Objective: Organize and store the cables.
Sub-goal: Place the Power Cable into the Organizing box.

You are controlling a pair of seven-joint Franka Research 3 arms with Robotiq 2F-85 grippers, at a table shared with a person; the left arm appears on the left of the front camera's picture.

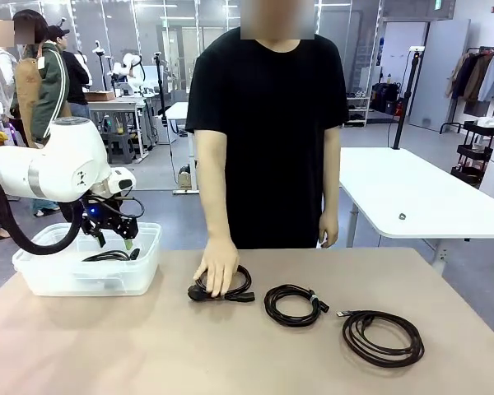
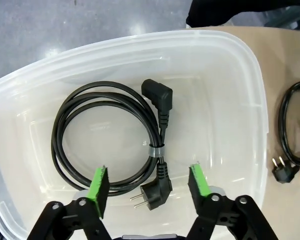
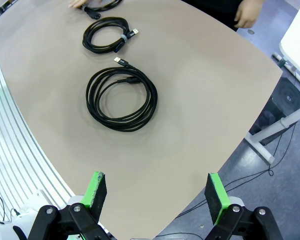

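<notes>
A coiled black cable [image 2: 159,94] with a small tie and two plug ends lies on the floor of a clear plastic bin [image 2: 230,100]. My left gripper [image 2: 150,182] hangs just above it, open, with nothing between its green pads. In the front view that gripper [image 1: 117,241] is over the bin [image 1: 82,280] at the table's left. Three more cables lie on the table: one [image 1: 245,290] under the person's hand [image 1: 218,271], a tied one [image 1: 292,304] in the middle, and a larger loose coil [image 1: 383,337] at the right. My right gripper [image 3: 155,192] is open high above the table's edge, short of the large coil [image 3: 152,102].
The person stands at the far side of the tan table [image 1: 230,354], with the other hand hanging at their side. A white table [image 1: 412,197] stands behind to the right. The bin sits near the table's left edge.
</notes>
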